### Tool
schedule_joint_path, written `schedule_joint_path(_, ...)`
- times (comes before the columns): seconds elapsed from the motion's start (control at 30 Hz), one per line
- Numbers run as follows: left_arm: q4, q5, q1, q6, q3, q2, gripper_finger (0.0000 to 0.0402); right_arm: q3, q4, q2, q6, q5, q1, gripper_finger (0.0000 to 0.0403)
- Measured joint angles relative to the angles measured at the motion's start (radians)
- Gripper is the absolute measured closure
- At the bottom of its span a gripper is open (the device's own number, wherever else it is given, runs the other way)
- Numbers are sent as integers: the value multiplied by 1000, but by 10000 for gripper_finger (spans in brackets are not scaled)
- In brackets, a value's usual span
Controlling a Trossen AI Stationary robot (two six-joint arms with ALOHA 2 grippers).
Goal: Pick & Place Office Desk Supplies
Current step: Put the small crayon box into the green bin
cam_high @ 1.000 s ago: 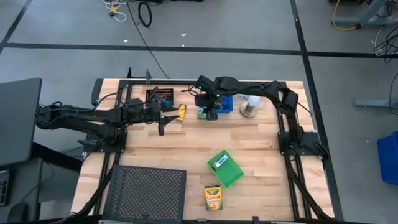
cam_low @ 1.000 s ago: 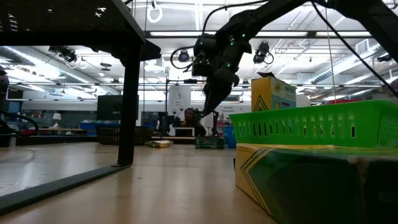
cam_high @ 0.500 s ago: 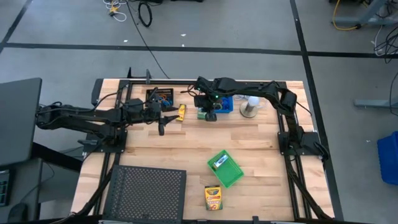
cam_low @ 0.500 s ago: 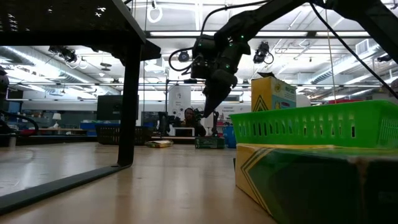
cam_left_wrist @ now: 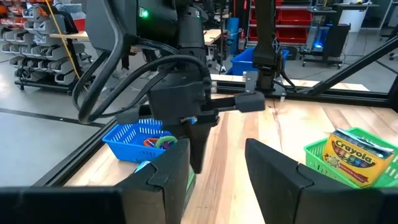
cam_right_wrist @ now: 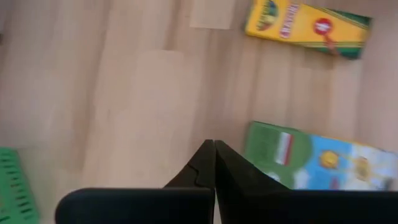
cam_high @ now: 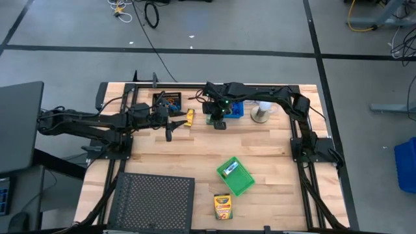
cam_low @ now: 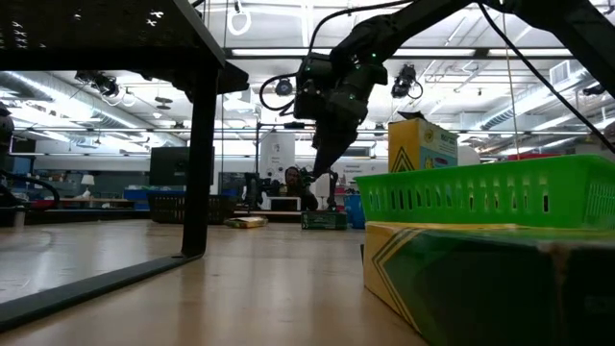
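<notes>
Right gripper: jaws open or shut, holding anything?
Shut and empty: the right gripper has its jaws meeting at a point above bare wood.

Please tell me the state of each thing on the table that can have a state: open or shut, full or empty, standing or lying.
Right hand: shut, empty, above the green-white box.
Left hand: open, empty.
Green-white box: lying flat on the table.
Yellow tube: lying flat.
Blue bin: upright, holds coloured rubber bands.
Green bin: upright, holds a small item.
Crayon box: lying flat, shut.
Mesh tray: flat.
</notes>
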Motion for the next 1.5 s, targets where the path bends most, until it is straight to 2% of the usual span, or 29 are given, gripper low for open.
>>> schedule_joint_path(0.2,-5,28,0,-1,0,0,236,1,8,9,9,-19,27,402)
schedule_joint_path(0.37,-41,2,0,17,0,0,236,1,96,5,66,187,34,402)
schedule_joint_path(0.57,-132,-2,5,-35,0,9,236,0,69,-29,113,201,-87,402)
schedule_joint_path(0.67,-160,-6,12,-85,3,21,236,-1,57,-70,103,143,-132,403)
schedule_joint_path(0.9,-367,-30,63,-176,143,161,236,-1,175,-240,105,-162,-126,400)
schedule_joint_path(0.97,-427,-51,78,-176,200,223,235,0,180,-296,117,-168,-106,387)
schedule_joint_path(1.07,-551,-84,92,-168,288,310,224,-19,165,-371,110,-156,-58,347)
schedule_joint_path(1.17,-680,-81,99,-155,382,385,203,-50,132,-440,73,-88,15,290)
schedule_joint_path(1.33,-855,-79,100,-178,534,493,151,-91,19,-500,36,237,150,190)
schedule_joint_path(1.4,-908,-71,110,-229,583,529,133,-121,-9,-521,65,320,190,165)
schedule_joint_path(1.5,-949,-12,124,-302,639,589,115,-224,16,-587,139,369,232,151)
